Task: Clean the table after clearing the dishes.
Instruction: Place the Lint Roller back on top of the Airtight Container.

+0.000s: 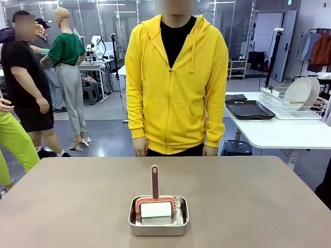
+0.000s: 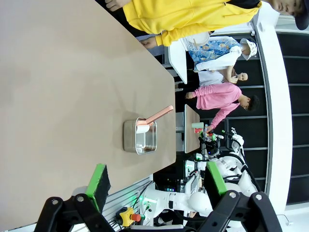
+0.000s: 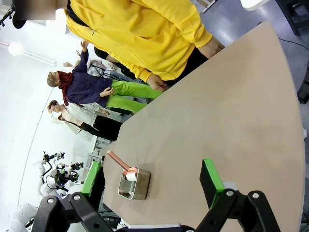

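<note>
Steel pan (image 1: 158,216): held the roller (image 1: 155,204), ahead of both wide grippers (image 2: 153,182) (image 3: 152,178).
Table (image 1: 248,196): dishes gone, wiping seemingly undone.

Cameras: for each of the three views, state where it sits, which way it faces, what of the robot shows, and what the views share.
Front view: fixed on the robot's side, facing across the table at the person in a yellow hoodie; no arm in frame.
Left wrist view: above the table, rolled sideways; left end effector open at the bottom.
Right wrist view: above the table, tilted; right end effector open at the bottom.
Shared: all show the steel pan holding a roller with a handle, and the person.
</note>
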`<action>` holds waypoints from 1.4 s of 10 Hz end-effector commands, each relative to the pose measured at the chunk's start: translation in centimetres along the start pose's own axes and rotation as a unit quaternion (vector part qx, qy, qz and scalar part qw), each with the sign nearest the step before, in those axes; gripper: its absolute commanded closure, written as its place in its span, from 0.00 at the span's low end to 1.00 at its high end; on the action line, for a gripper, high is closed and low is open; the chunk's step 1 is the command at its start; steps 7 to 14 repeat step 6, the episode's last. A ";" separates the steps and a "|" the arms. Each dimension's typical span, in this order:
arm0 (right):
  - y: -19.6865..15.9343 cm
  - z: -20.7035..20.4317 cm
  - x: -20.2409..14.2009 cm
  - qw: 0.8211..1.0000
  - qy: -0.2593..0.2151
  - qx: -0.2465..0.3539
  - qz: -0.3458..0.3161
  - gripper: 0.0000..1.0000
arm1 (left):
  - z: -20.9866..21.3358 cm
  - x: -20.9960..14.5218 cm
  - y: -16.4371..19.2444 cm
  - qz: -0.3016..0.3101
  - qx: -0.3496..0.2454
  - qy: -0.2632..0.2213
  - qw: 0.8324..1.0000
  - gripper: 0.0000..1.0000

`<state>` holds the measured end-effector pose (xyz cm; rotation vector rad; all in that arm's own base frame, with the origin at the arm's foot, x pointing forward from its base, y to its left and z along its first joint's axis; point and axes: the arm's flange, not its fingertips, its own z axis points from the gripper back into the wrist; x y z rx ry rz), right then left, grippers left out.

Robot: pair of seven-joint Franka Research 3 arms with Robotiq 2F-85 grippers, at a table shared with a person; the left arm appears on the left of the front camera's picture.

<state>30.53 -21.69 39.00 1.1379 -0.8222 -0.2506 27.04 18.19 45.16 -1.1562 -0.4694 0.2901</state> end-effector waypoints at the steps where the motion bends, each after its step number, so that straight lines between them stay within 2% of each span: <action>1: 0.3 0.2 -0.1 1.000 0.004 0.001 0.002 0.00 | 0.2 -0.2 -0.2 -0.002 -0.005 0.004 1.000 0.00; 14: 0.3 0.2 -0.1 1.000 0.004 0.001 0.002 0.00 | 0.2 -0.2 -0.2 -0.002 -0.005 0.004 1.000 0.00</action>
